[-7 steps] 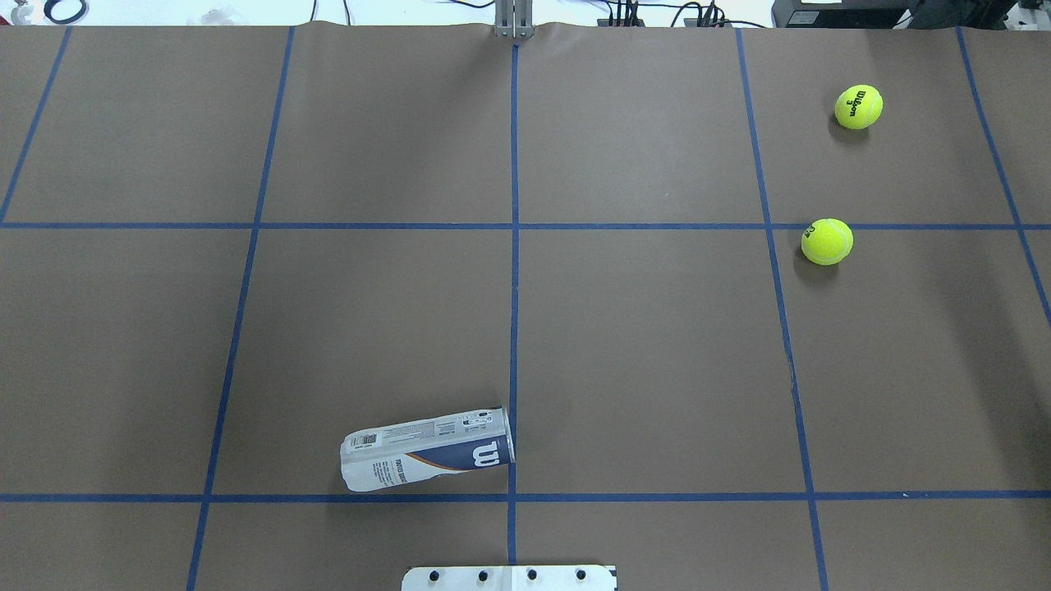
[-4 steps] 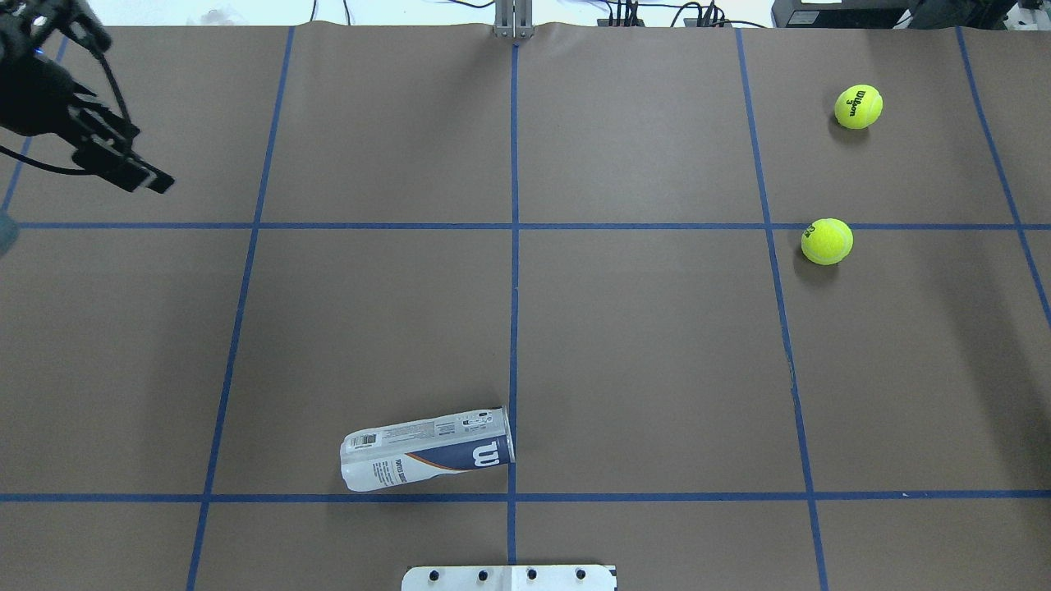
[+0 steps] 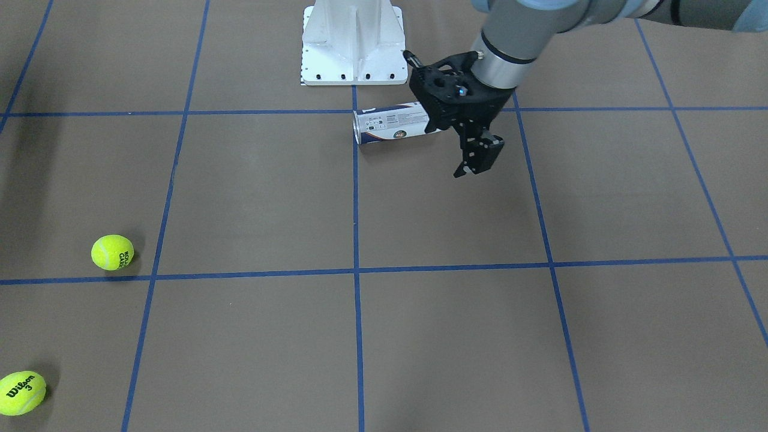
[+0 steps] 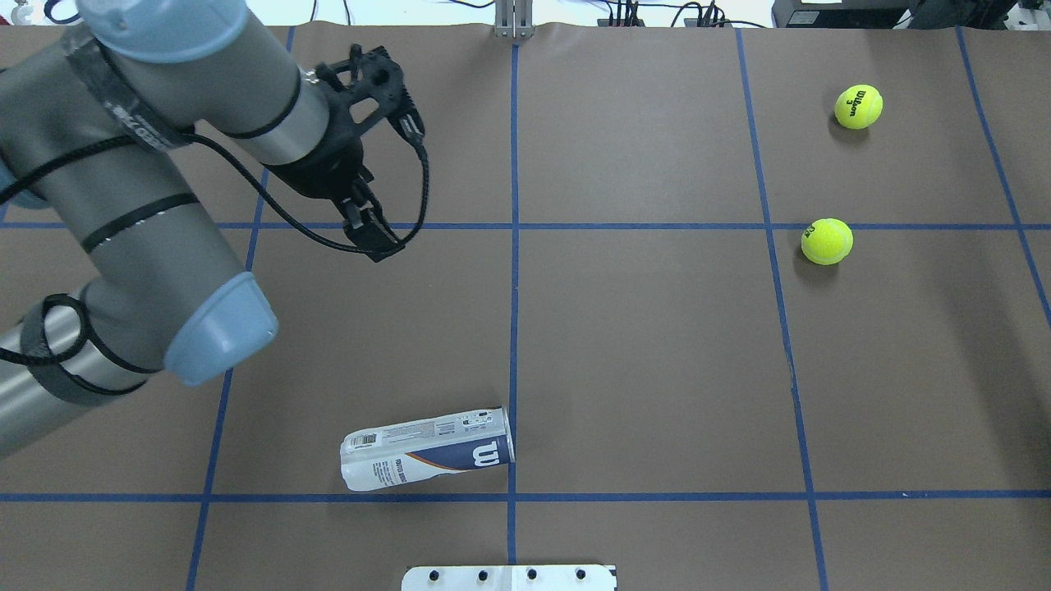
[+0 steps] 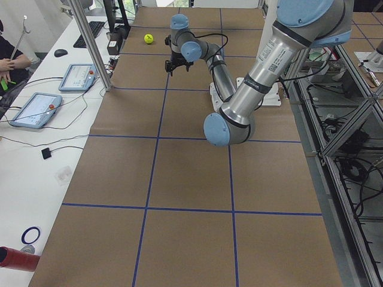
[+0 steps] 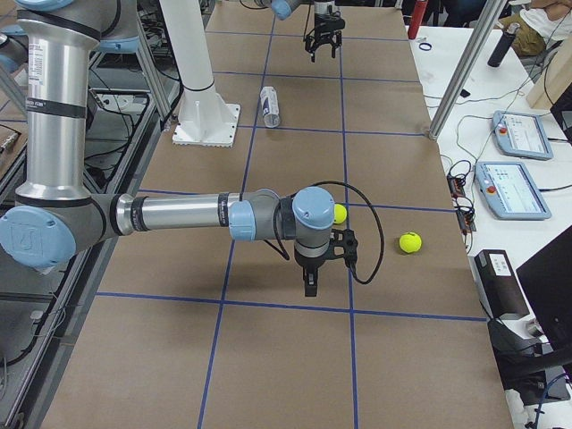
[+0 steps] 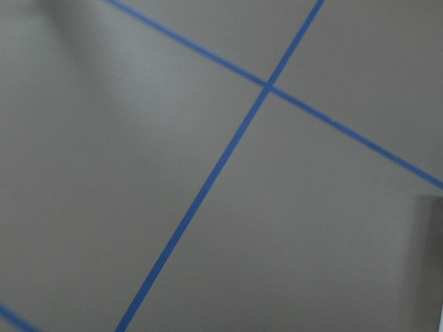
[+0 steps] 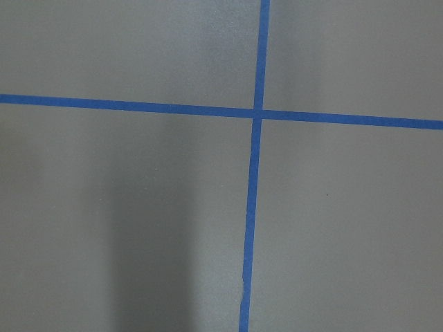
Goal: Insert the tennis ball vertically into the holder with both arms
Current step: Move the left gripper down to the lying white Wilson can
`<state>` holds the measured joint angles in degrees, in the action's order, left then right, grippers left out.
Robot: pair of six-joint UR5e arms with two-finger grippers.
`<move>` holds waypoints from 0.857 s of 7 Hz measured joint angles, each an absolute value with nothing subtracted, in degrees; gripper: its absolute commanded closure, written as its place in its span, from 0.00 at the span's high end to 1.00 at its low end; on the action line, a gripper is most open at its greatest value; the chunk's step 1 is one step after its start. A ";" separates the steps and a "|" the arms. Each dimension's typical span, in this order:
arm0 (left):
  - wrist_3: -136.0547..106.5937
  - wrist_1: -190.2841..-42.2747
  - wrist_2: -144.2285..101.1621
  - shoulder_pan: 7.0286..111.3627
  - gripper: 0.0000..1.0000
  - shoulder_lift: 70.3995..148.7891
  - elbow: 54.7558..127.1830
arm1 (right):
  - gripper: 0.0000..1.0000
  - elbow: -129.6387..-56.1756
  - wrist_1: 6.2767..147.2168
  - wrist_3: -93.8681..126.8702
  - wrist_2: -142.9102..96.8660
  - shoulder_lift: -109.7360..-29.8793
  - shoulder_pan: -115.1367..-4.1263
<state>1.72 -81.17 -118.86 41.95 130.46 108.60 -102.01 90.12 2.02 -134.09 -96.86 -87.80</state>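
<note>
the left gripper (image 4: pixel 374 243) hangs above the left half of the table (image 4: pixel 657 369), tilted downward and holding nothing. in the right side view its fingers look apart, while the closer views see it side-on. right of it and nearer the robot, the holder (image 4: pixel 427 451) lies on its side, well apart from the gripper. its "w" end touches the centre line (image 4: pixel 514 328) and its body sits just beyond the near line (image 4: pixel 657 497). the white base (image 4: pixel 509 578) is at the table's near edge, just right of the holder. far to the right two balls rest apart, the near ball (image 4: pixel 827 241) and, beyond it, the far ball (image 4: pixel 859 107) printed "wilson 3". the right gripper (image 6: pixel 310 286) shows only in the right side view, pointing down near the balls. i cannot tell whether its fingers are apart or together.
</note>
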 measured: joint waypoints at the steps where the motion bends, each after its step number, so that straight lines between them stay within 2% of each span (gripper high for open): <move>1: 0.91 -78.96 -113.95 37.12 0.98 132.39 108.60 | 0.99 -101.98 90.10 2.02 -134.11 -96.85 -87.80; 3: -1.49 -78.43 -105.56 28.44 0.97 133.18 108.53 | 1.00 -101.93 90.09 2.02 -134.12 -96.85 -87.80; 6: -2.48 -80.40 -101.10 22.66 0.97 132.94 107.70 | 0.99 -101.79 90.09 2.10 -134.12 -96.86 -87.73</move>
